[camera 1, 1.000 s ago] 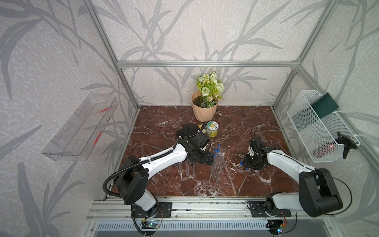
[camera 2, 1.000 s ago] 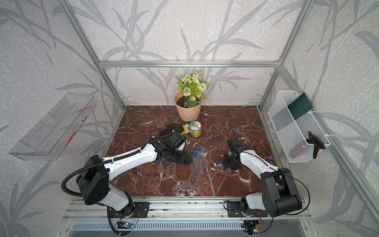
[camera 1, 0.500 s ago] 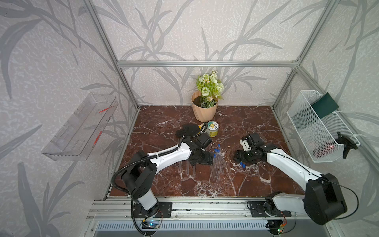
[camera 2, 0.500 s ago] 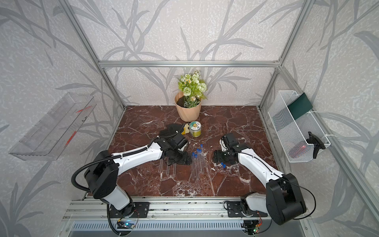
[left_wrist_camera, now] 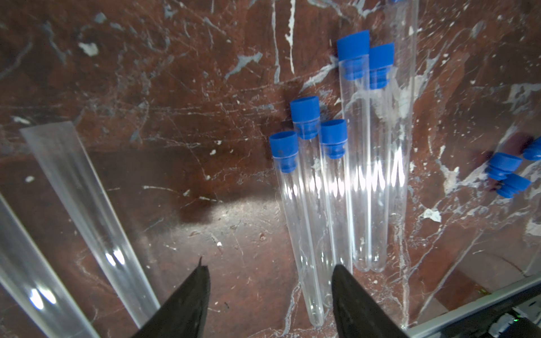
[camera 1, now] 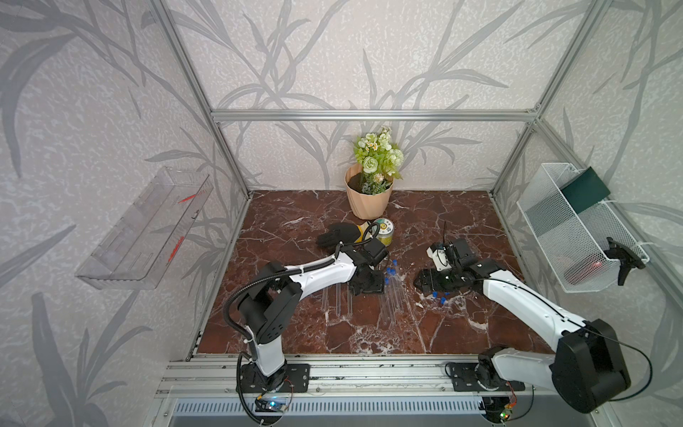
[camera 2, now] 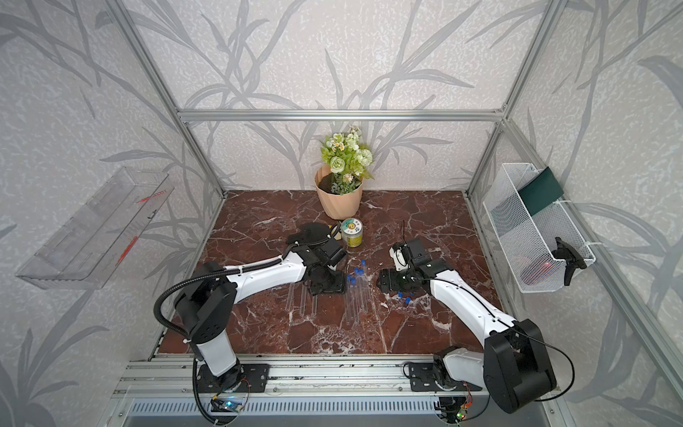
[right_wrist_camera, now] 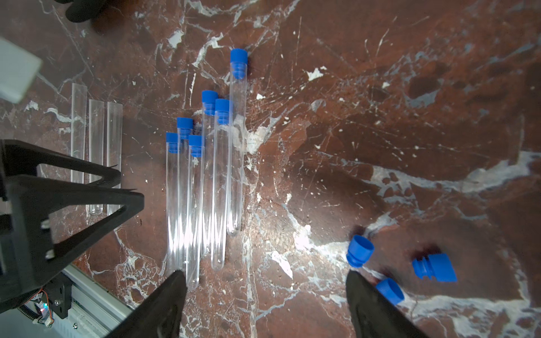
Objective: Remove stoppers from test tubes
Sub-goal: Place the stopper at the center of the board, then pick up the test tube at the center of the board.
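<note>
1. Step judged in hand: fetching the next of the six long, thin, clear capped tubes (left_wrist_camera: 355, 175). Best to close the left gripper (left_wrist_camera: 269, 292) on mid-glass of the outermost tube (left_wrist_camera: 294, 219), not on the rounded end, since smooth round glass probably rolls or squirts out. Lift clear of the neighbours first. Then bring the right gripper (right_wrist_camera: 266, 292) onto the bright-blue plastic stopper (left_wrist_camera: 282, 146) and pull straight along the tube, without bending.
2. Left gripper: black fingers (left_wrist_camera: 190, 304) spread part-way, nothing pinched. Rounded end of the outermost tube between the tips, tight beside one finger; contact impossible to tell. Low over the table in both top views (camera 1: 366, 286).
3. Right gripper: spread wide, empty. One fingertip (right_wrist_camera: 360, 292) just beside a loose blue stopper (right_wrist_camera: 389, 291); touching or not, unclear. Placed between the bundle and the loose caps in a top view (camera 2: 388, 283).
4. Capped tubes: flat on the table, side by side and touching, staggered lengthwise, stoppered ends toward the back wall.
5. On the left arm's side of the bundle: three bare clear tubes (right_wrist_camera: 96, 146), open-mouthed, parallel, near but apart from the bundle. On the right arm's side: three loose stoppers (right_wrist_camera: 359, 251), scattered close together. Judged tally: three done, six left.
6. Farther back: black glove (camera 1: 338, 234), small round lidded jar (camera 1: 383, 229) and peach flower pot (camera 1: 369, 199), all on the red-brown marble table (camera 1: 295, 222), behind the work area.
</note>
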